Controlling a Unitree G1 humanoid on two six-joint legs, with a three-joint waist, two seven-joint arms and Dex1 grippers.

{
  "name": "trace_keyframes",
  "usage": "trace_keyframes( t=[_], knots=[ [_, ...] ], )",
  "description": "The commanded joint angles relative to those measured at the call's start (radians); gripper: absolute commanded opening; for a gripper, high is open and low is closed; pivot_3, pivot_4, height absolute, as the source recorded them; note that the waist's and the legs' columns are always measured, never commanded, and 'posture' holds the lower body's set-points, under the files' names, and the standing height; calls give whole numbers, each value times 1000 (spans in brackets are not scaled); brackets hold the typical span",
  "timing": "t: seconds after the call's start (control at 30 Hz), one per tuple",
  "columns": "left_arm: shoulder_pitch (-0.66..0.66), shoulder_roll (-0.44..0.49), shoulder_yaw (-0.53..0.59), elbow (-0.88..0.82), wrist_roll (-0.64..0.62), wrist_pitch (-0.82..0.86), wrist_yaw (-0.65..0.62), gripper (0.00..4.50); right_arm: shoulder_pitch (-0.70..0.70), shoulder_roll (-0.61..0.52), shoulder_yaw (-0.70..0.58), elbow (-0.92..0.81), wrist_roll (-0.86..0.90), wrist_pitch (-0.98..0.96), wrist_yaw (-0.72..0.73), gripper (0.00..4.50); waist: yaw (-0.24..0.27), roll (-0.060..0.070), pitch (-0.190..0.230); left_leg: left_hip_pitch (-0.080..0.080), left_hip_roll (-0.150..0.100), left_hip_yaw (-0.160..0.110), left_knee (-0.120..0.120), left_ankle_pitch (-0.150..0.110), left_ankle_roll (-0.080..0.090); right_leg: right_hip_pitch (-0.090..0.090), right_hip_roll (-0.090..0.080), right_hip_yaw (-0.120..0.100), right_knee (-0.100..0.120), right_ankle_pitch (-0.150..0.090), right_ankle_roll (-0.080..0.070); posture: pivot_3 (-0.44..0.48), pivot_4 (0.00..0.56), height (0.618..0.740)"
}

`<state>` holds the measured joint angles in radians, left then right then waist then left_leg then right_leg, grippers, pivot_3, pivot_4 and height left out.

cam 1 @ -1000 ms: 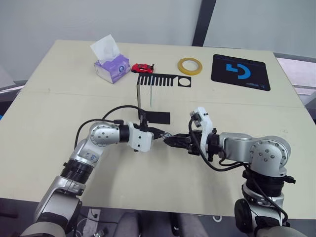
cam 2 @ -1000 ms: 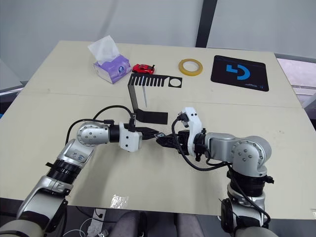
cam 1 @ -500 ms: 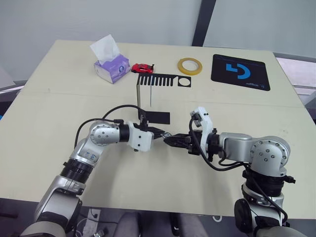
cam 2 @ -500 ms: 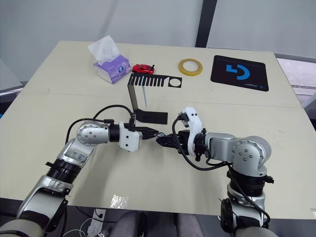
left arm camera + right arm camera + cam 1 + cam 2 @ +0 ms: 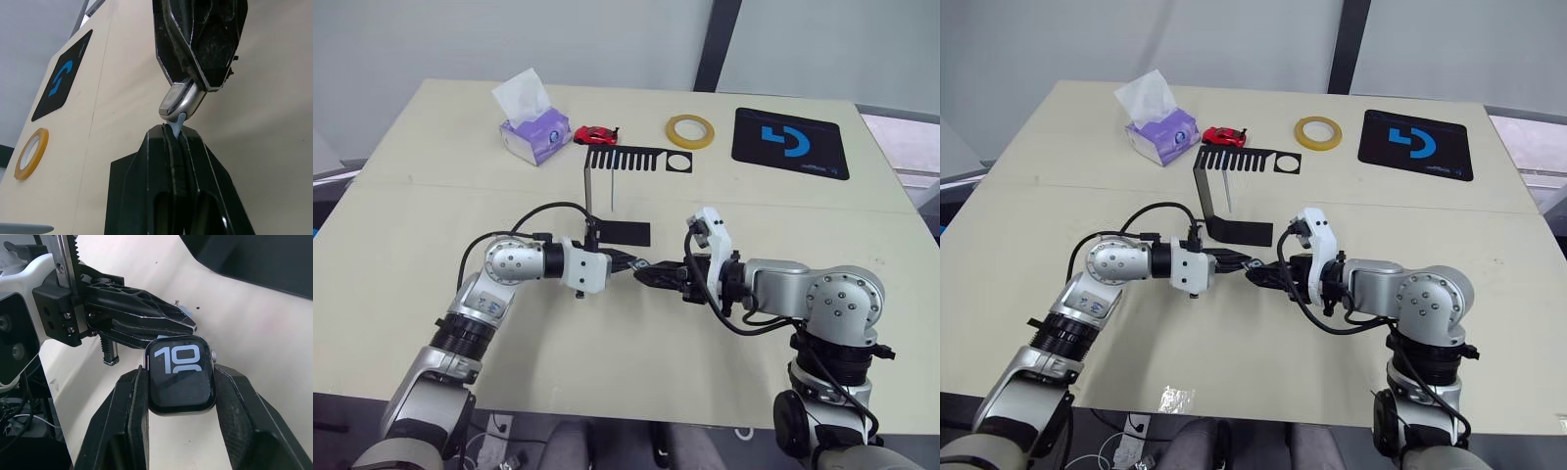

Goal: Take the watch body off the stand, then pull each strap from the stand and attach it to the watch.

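My right gripper point(image 5: 656, 275) is shut on the watch body point(image 5: 180, 374), a rounded-square case with a silvery rim and a dark screen showing white digits. Facing it, my left gripper point(image 5: 628, 263) is shut on a pale blue-grey strap point(image 5: 177, 125), of which just the tip shows, touching the watch body's edge point(image 5: 179, 101). Both meet low over the table, just in front of the foot of the black stand point(image 5: 625, 233). A second pale strap point(image 5: 610, 192) hangs from the stand's comb-slotted top bar point(image 5: 636, 160).
Along the far side of the beige table point(image 5: 431, 196) sit a purple tissue box point(image 5: 533, 132), a red toy car point(image 5: 596, 134), a yellow tape ring point(image 5: 691, 130) and a black mouse pad with a blue logo point(image 5: 791, 142).
Both grippers, still meeting tip to tip, have shifted slightly toward the stand. Their holds on the strap and the watch body are unchanged.
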<state>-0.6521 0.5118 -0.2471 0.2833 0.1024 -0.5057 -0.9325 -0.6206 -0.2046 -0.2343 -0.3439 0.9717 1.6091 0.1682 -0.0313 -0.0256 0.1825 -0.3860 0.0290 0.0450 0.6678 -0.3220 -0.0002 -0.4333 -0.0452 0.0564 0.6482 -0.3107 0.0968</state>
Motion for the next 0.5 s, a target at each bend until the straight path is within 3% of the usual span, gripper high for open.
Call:
trace_keyframes(
  t=[0.03,0.27,0.33,0.4,0.5],
  knots=[
    [-31,-24,-9,-20,-34,-27,-3,0,-19,9,17,-19,36,5,9,1522,0,0,0,0,0,0,0,0,0,0,0,0,0,0,0,0,150,738],
    [-25,-28,2,-43,-73,35,-29,0,-15,-28,42,-40,22,5,30,1522,0,0,0,0,0,0,0,0,0,0,0,0,0,0,0,0,150,738],
    [-10,-6,22,-86,-108,89,-52,1012,-17,-68,82,-62,6,-14,57,1522,0,0,0,0,0,0,0,0,0,0,0,0,0,0,0,0,150,738],
    [13,26,40,-135,-151,147,-91,1605,-17,-110,122,-77,-8,-44,89,1522,-3,0,0,-1,0,0,0,0,0,-1,0,0,1,0,0,0,150,738],
    [72,121,70,-230,-259,267,-197,2950,-20,-184,188,-89,-34,-115,161,1522,-12,0,0,-2,0,0,0,0,0,-4,0,1,3,0,0,0,150,738]
  ],
)
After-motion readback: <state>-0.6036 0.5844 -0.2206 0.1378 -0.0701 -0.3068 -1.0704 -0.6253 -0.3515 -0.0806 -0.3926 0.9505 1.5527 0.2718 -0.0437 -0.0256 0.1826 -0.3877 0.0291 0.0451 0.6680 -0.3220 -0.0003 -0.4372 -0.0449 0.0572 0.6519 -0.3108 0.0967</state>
